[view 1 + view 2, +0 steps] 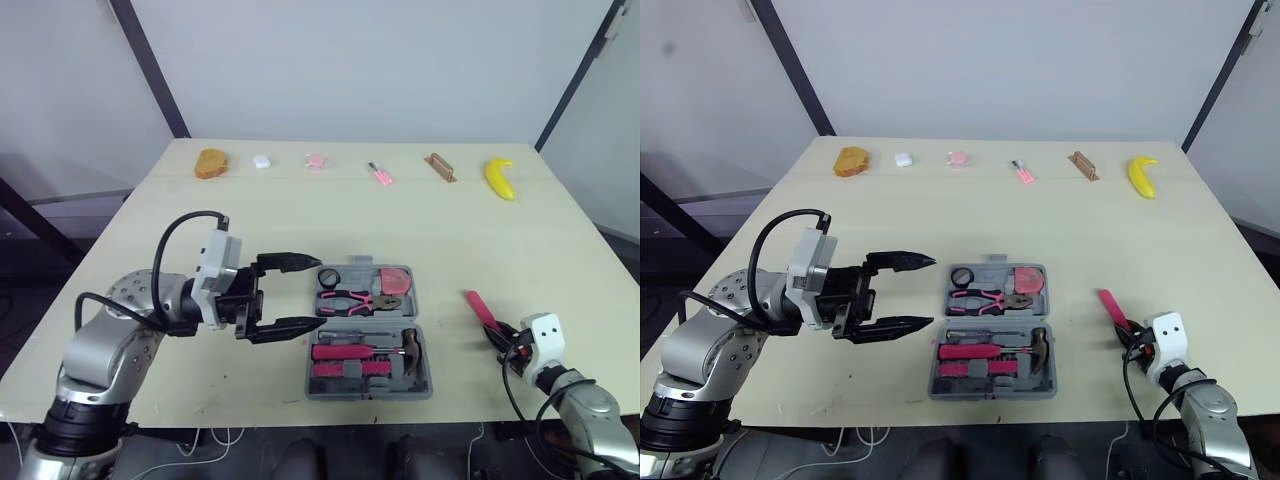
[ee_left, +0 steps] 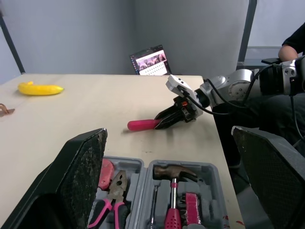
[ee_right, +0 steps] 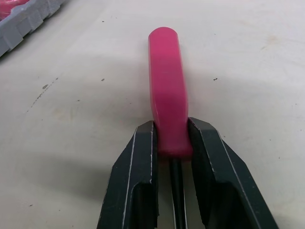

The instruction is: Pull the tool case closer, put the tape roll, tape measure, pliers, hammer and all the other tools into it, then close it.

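tool case open beside spread left fingers; right fingers clench pink handle nearby

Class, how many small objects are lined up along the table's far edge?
6, from the robot's left to right: orange lump, white piece, pale pink piece, pink stick, brown block, banana. None looks hidden.

Left arm: elbow bent, forearm reaching across toward the tool case. Left gripper spread wide, both fingers level, tips just beside the case's left edge.

Right arm: low, off the case's right side and apart from it. Right gripper clamped on the end of a pink-handled tool, fingers pointing away from the robot.
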Controlling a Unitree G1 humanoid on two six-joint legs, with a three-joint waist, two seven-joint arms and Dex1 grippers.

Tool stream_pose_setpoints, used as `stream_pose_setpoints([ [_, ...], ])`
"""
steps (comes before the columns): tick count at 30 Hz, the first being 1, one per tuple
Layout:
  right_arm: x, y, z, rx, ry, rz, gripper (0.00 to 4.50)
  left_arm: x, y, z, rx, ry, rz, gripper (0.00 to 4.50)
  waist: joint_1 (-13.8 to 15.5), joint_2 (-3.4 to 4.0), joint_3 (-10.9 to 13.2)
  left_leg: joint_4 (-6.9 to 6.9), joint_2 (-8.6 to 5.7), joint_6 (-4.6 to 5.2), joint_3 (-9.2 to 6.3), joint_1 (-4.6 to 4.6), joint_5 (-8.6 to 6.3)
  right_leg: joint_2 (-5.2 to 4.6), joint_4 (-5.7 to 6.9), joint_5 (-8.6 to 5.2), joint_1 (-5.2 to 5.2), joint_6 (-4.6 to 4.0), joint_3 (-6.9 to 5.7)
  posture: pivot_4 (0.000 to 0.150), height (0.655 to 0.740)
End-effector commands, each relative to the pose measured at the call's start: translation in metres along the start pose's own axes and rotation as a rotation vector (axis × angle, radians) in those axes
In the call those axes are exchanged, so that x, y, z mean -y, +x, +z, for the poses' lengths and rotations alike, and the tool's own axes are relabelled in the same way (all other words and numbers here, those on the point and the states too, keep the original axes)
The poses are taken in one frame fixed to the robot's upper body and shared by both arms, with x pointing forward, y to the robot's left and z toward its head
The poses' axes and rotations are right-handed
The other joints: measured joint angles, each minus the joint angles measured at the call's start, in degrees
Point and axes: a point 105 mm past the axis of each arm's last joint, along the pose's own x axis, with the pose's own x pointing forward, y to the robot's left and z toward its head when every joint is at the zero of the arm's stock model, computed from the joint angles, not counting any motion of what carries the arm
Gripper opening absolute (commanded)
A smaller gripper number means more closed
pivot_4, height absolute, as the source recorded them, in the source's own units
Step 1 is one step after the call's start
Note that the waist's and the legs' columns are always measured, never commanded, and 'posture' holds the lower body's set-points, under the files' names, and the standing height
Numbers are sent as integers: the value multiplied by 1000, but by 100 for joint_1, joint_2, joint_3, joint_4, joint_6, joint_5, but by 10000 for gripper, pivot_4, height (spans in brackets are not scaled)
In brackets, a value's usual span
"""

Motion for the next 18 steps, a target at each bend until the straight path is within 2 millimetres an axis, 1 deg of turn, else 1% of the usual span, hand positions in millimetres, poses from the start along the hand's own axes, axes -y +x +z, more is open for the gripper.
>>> stream_pose_setpoints([
  [1, 1, -8, 10, -25, -40, 33, 4050, -1, -4, 6, 11, 45, 1, 45000, 12, 8, 5, 0, 0, 0, 0, 0, 0, 0, 0, 0, 0, 0, 0, 1500, 7400],
  [3, -7, -12, 26, -26, -105, 118, 4050, -1, -5, 5, 3, 47, -8, 45000, 31, 24, 15, 0, -2, 0, 1, -2, 0, -1, -1, 0, -2, 0, 2, 1500, 7400],
  [6, -17, -14, 39, -46, -157, 200, 4050, -1, -8, 2, -17, 54, -22, 45000, 19, 35, 21, 0, -3, 0, 2, -3, 0, -1, -1, 0, -3, 0, 3, 1500, 7400],
  [8, -27, -15, 50, -50, -221, 271, 4050, -1, -9, 1, -20, 55, -27, 45000, 2, 38, 23, 0, -2, 0, 2, -1, 0, 2, 1, 0, -3, 0, 2, 1500, 7400],
  [11, -51, -15, 67, -78, -343, 444, 4050, 2, -13, -4, -40, 48, -59, 45000, -3, 39, 24, -1, -1, 0, 0, -2, 0, 5, 2, -1, -6, -1, 1, 1500, 7400],
  [13, -63, -16, 73, -118, -375, 526, 4050, 5, -17, -7, -63, 44, -82, 45000, 12, 39, 24, 0, -1, 1, -1, -4, 0, 4, 1, -1, -7, -1, 0, 1500, 7400],
  [15, -83, -16, 80, -172, -418, 625, 4050, 4, -24, -10, -98, 56, -90, 45000, 18, 39, 25, 1, -1, 1, 0, -6, 0, 3, 1, -1, -7, 0, -1, 1500, 7400],
  [18, -103, -15, 90, -195, -449, 714, 4050, 4, -31, -15, -136, 67, -103, 45000, 57, 35, 27, 1, -1, 1, -4, -6, 0, 3, -1, -1, -7, -1, -6, 1500, 7400],
])
